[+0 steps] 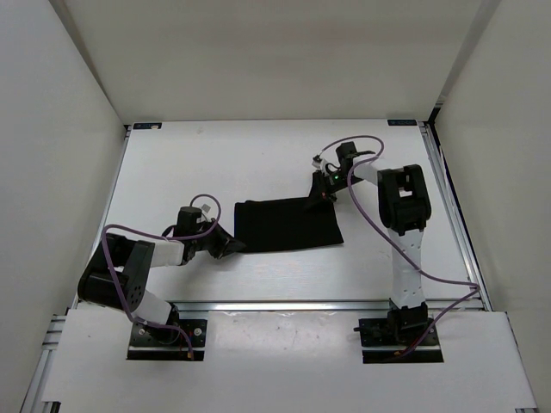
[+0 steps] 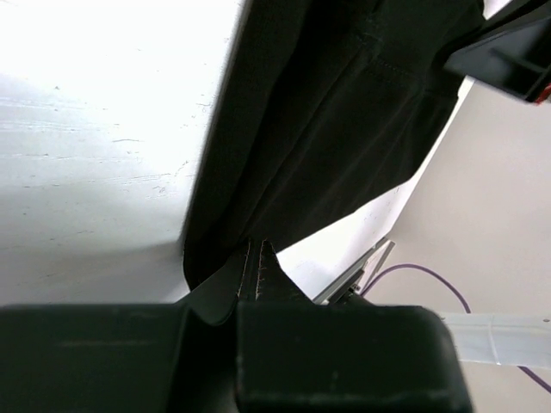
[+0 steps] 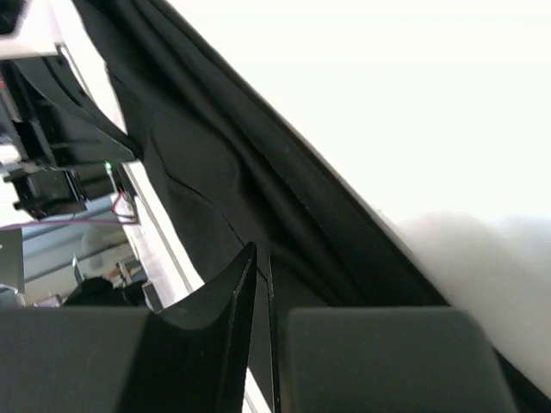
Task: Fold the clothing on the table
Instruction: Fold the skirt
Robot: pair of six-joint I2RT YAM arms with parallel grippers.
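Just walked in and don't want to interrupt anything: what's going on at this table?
Two robot arms are working on the clothing, a black garment lying spread on the white table. The left gripper is shut on its near left corner. The right gripper is at the far right corner, fingers nearly together at the fabric; whether it grips yet is unclear.

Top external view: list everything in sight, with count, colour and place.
clothing: one, black, lying mid-table between the two grippers
table: one, white with metal rail edges, under everything
walls: three, white, left, far and right of the table
cables: two, purple, running along the arms
arms: two, black and white, bolted at the near edge
left gripper: one, black, shut on the clothing's near left corner
right gripper: one, black, closed on the clothing's far right corner
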